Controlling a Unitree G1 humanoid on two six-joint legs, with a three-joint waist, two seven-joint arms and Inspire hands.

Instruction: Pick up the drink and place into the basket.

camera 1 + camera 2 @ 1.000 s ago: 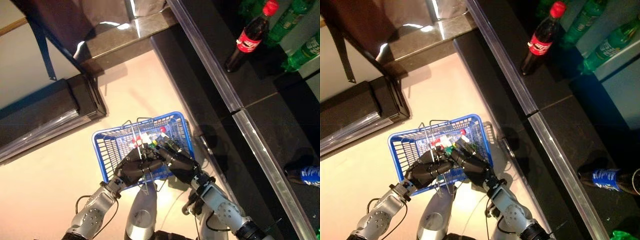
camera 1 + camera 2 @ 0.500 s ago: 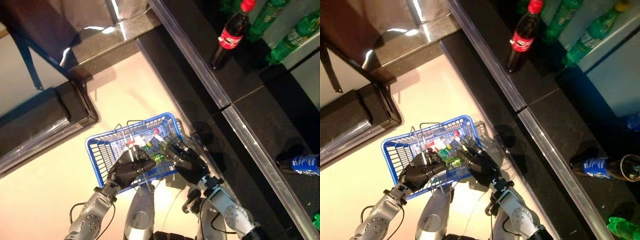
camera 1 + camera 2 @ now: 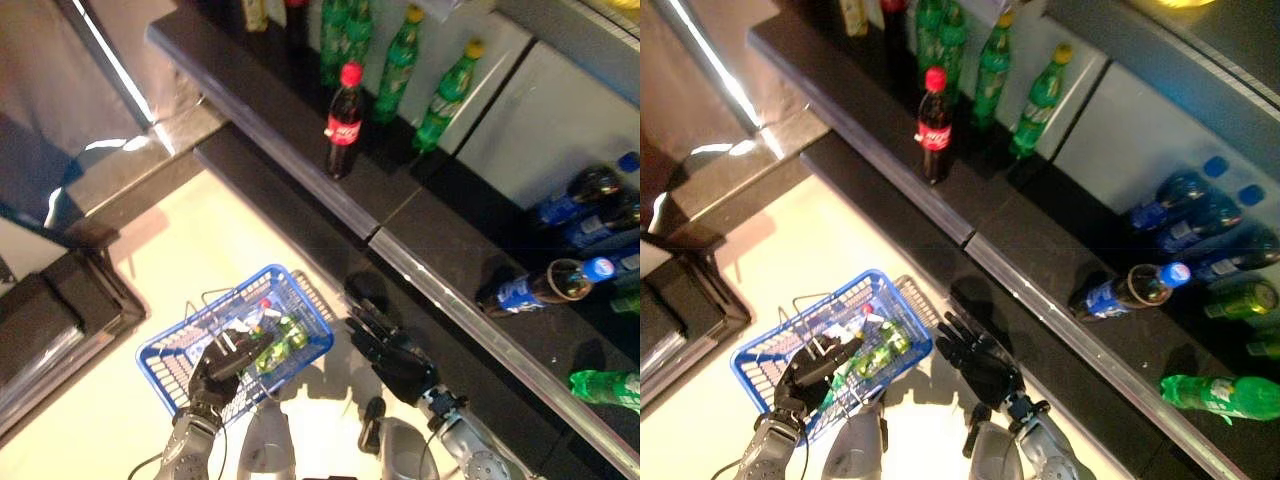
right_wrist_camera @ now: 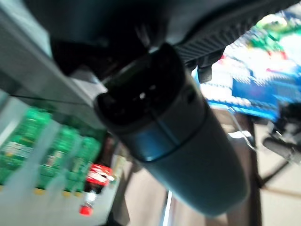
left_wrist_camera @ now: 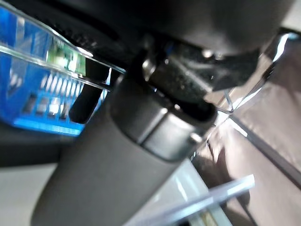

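A blue wire basket [image 3: 170,362] stands on the pale floor in front of me. A green drink bottle [image 3: 277,343] lies inside it among other small items with red caps. My left hand [image 3: 222,362] is over the basket's near side, with its fingers curled round the wire handle [image 3: 212,300]. My right hand [image 3: 388,350] hovers to the right of the basket, apart from it, with its fingers spread and nothing in it. The basket also shows as a blue blur [image 4: 256,89] in the right wrist view.
A dark shelf [image 3: 300,130] runs diagonally past the basket's right. On it stand a cola bottle [image 3: 342,118] and several green bottles [image 3: 443,95]. Lower down to the right lie blue-labelled bottles [image 3: 525,290] and a green one [image 3: 605,385]. A dark low unit [image 3: 60,320] is at the left.
The camera has swung up toward the shelf. My right hand has come off the basket and moved right, still open. The left hand stays on the handle.
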